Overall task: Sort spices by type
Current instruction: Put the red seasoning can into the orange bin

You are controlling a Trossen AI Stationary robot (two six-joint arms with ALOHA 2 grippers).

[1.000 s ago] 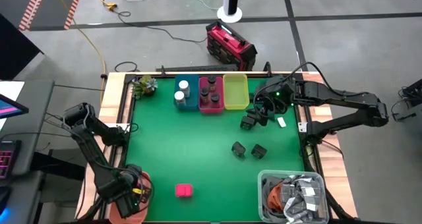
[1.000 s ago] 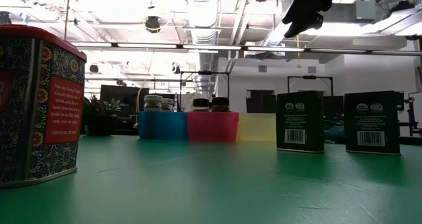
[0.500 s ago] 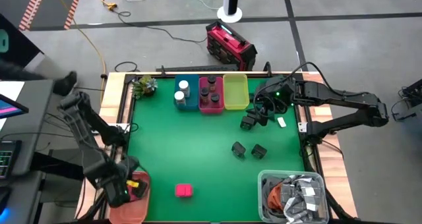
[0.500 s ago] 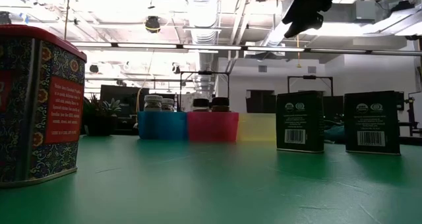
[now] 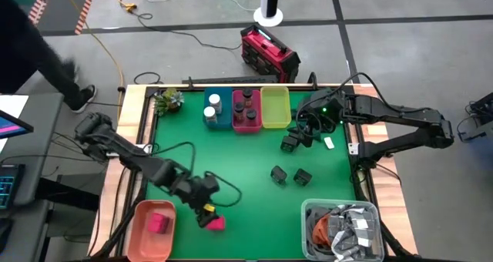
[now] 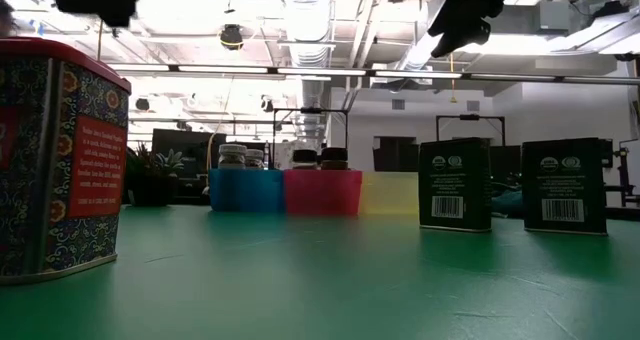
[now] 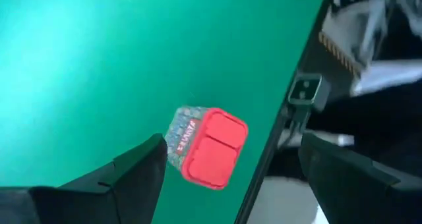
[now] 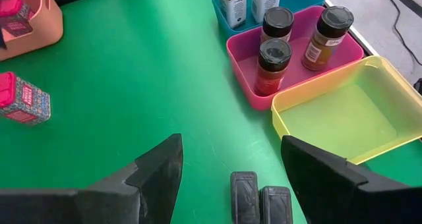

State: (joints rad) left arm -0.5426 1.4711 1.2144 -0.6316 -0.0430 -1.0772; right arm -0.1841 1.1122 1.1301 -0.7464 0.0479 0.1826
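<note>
Left gripper (image 5: 206, 206) first: its two dark fingers (image 7: 125, 174) are spread wide apart and gripping nothing, poised right over the bright pink block with the patterned sides (image 7: 206, 147), which lies on the green table cloth (image 5: 231, 162) near the front edge. I'd say a pick is being lined up, though the block is not yet between the fingers. Just beside it, on the cloth's corner, the salmon-pink tray (image 5: 139, 235) already has one pink block (image 5: 160, 223) in it. Over on the far side, the right gripper (image 5: 296, 135) hangs above the cloth with its fingers (image 8: 155, 168) parted too, empty, two black cube-like boxes (image 8: 260, 204) on the cloth under it. At the back, the blue bin (image 5: 222, 119) holds two white-capped clear jars (image 5: 212, 108), the magenta bin (image 5: 246, 123) three dark-capped little jars (image 8: 277, 53), and the yellow bin (image 5: 276, 108) holds nothing. Two more black boxes (image 5: 290, 175) sit mid-cloth. So jars look sorted; one pink block and the black boxes remain, by my reckoning.
</note>
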